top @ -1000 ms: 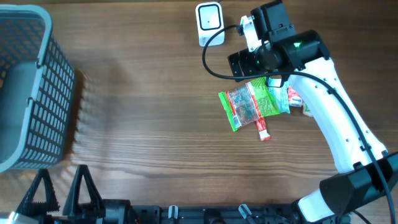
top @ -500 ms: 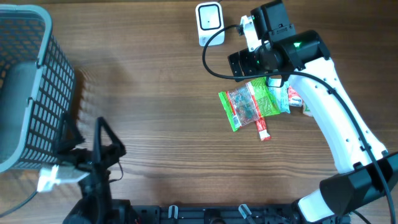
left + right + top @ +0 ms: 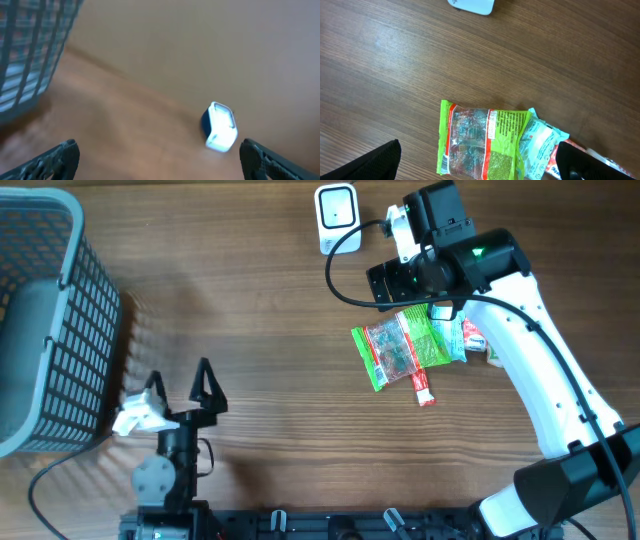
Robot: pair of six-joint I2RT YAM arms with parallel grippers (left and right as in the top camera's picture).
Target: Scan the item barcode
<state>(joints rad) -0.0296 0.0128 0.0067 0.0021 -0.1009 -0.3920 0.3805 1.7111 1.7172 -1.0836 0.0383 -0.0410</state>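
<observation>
The green packet [image 3: 400, 352] lies flat on the wood-grain desk [image 3: 260, 330], right of centre. Its long axis runs across the overhead view, tilted a little so the right end sits higher. The left end is a clear, crinkly window showing reddish contents, with a red strip along the edge, and the right end is printed green film. That right end touches, and seems to overlap, a pale teal packet [image 3: 455, 340], and a small red sachet [image 3: 424, 388] pokes out below them. The right fingers [image 3: 375, 162] are spread wide above the pile. In the right wrist view the green packet [image 3: 482, 145] lies between the two dark tips, touching neither as far as can be seen. The scanner [image 3: 336, 206], a small white rounded box, stands toward the desk's far edge, apart from the packets. The left fingers [image 3: 207, 385] are well away on the other side, spread apart and empty, near a grey plastic lattice basket [image 3: 40, 330].
</observation>
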